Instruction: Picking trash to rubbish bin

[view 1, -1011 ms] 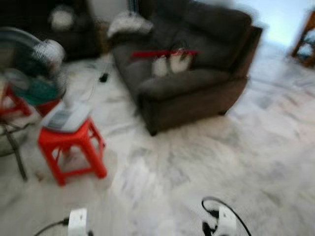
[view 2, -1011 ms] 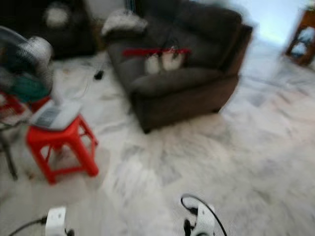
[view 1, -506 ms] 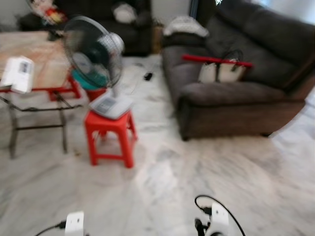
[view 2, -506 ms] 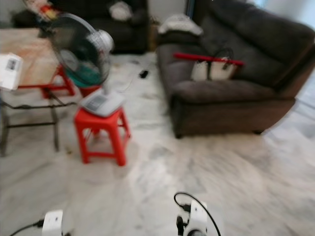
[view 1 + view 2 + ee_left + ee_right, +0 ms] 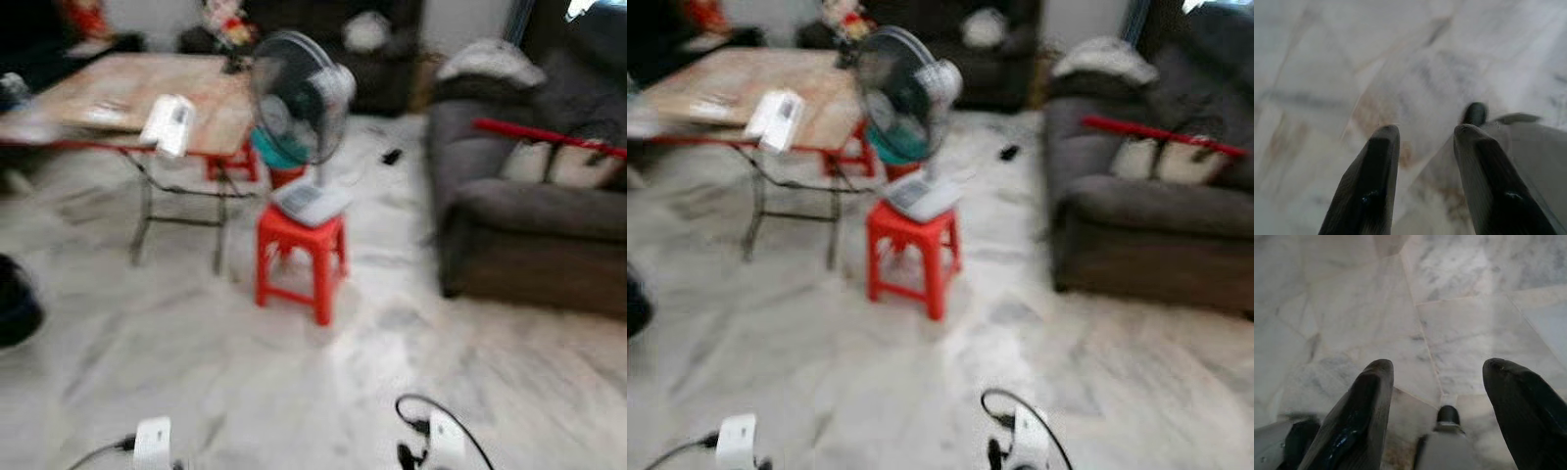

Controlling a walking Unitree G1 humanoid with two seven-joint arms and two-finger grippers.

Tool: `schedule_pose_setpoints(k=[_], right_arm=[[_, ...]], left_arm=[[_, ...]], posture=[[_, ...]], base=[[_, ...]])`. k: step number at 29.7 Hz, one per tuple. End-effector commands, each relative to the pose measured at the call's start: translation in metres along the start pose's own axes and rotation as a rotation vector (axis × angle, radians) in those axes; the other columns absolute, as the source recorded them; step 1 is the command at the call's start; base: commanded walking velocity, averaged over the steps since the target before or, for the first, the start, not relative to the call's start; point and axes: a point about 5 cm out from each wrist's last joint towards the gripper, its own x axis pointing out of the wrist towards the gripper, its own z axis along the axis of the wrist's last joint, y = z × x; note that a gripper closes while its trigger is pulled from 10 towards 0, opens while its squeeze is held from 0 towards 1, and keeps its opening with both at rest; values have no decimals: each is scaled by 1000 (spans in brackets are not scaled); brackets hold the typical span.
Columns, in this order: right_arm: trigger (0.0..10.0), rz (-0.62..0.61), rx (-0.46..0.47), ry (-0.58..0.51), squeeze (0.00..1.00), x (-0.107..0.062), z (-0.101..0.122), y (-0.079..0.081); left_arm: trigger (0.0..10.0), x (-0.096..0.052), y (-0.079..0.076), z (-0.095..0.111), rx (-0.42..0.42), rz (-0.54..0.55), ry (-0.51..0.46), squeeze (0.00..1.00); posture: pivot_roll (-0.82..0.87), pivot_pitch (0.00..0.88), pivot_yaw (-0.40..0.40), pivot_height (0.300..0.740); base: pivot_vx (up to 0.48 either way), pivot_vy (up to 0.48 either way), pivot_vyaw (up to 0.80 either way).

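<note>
Both arms hang low over the marble floor [image 5: 294,392]; their white wrists show at the bottom of the eye views, left wrist [image 5: 152,446] and right wrist [image 5: 443,443]. My left gripper [image 5: 1425,132] points down at bare floor, fingers apart with nothing between them. My right gripper [image 5: 1437,364] is open wider, also over bare tiles. A dark rounded object [image 5: 15,299] sits on the floor at the far left; blur hides what it is. A white box [image 5: 168,122] lies on the table edge.
A folding table [image 5: 118,93] stands at the back left. A red stool [image 5: 299,259] carrying a fan [image 5: 294,108] stands mid-room. A dark sofa [image 5: 529,215] with a red stick [image 5: 549,137] and a bag sits on the right. Open floor lies in front.
The whole picture has swung: the camera turned left, bringing the table and the dark object into view and sending the sofa to the right edge. Both arms hang as before.
</note>
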Motion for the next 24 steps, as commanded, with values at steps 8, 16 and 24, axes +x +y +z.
schedule_pose_setpoints(k=[8,16,24], right_arm=[[10000,4,55,-16,0,1,5,5],[10000,9,70,-26,0,2,7,5],[10000,4,96,-23,0,2,8,4]], left_arm=[[10000,1,2,9,17,9,-25,0],[10000,1,6,12,2,23,-33,0],[10000,1,6,14,-14,26,-39,0]], posture=[[-18,0,-12,740],[-15,0,-15,740],[-15,0,-15,740]], base=[[0,0,600],[0,0,0],[0,31,0]])
